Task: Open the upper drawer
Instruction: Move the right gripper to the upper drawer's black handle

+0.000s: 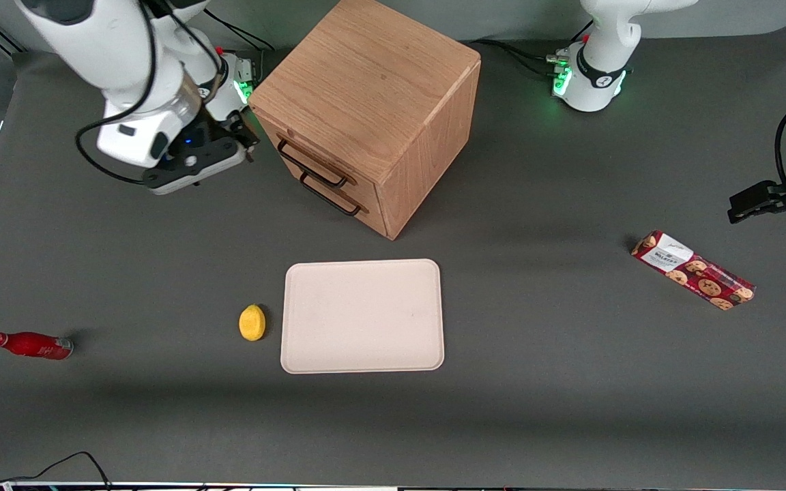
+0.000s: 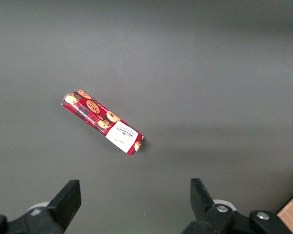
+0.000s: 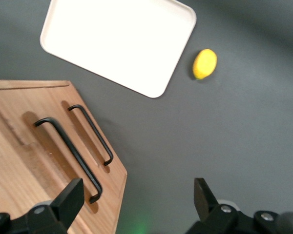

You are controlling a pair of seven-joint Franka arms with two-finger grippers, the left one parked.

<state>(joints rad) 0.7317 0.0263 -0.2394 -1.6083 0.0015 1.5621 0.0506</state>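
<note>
Upper drawer (image 1: pixel 311 164) closed, pincer (image 3: pixel 136 200) open beside

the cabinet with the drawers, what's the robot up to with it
The gripper, fingers open and holding nothing, hangs in front of the oak cabinet, close to the upper drawer and its black bar handle. Both drawers look shut, and the handle has not been gripped yet.

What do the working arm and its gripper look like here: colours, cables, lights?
The working arm has glossy white shells with dark grey joint sections. A black cable loops along it. Its base glows green beside the oak cabinet. The gripper, in front of the upper drawer, has a white-and-black body with a small blue light and two wedge-shaped black fingers, spread apart.
</note>
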